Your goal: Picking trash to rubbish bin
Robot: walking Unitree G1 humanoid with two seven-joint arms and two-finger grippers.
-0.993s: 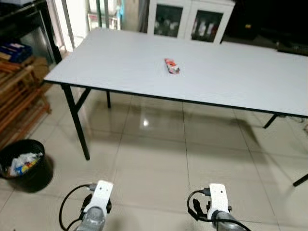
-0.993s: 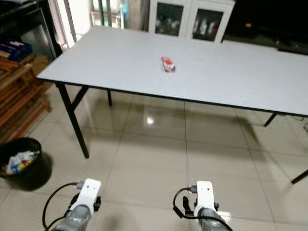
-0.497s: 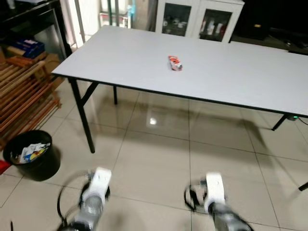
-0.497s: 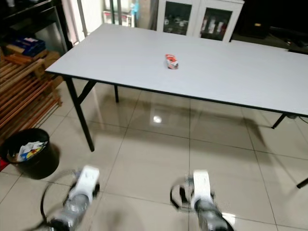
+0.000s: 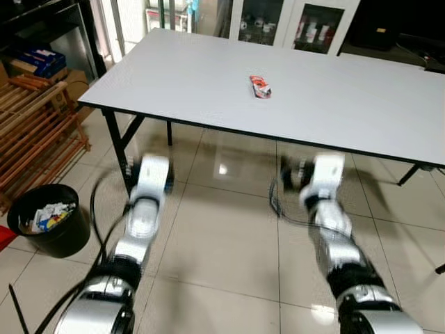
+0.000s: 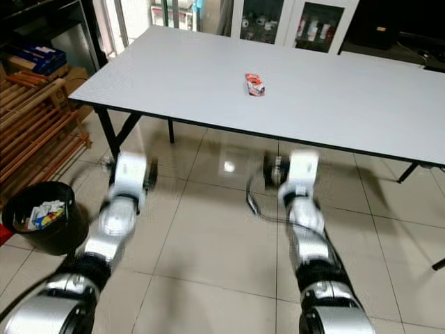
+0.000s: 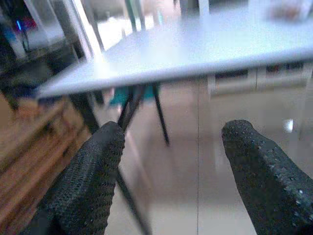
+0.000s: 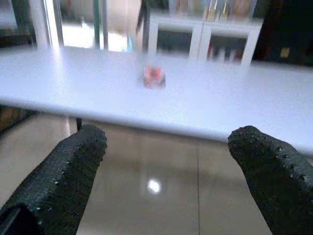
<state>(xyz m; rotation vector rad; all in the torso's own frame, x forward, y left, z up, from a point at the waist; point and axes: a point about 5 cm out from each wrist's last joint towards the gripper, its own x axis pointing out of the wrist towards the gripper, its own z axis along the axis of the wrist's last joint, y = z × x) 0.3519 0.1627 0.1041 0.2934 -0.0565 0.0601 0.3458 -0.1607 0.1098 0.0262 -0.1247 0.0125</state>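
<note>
Trash first: a small red-and-white crumpled wrapper (image 5: pixel 260 86) is seen lying on the long pale grey bench (image 5: pixel 174 69), well back from the near edge, roughly mid-length.

Going left to right: a round black rubbish bin (image 5: pixel 49 221), already holding some scraps, is parked on the tiled floor by a wooden slatted rack (image 5: pixel 35 132). Next, the left gripper (image 7: pixel 166 171) is held up short of the bench edge, fingers spread wide with nothing between them. The right gripper (image 8: pixel 166 171) is raised likewise, fingers parted and empty.

The wrapper is placed ahead of and below both grippers, well apart from either, with its long axis running roughly away from the robot. It's lined up closer to the right arm, so that one would probably be favoured for the reach.
</note>
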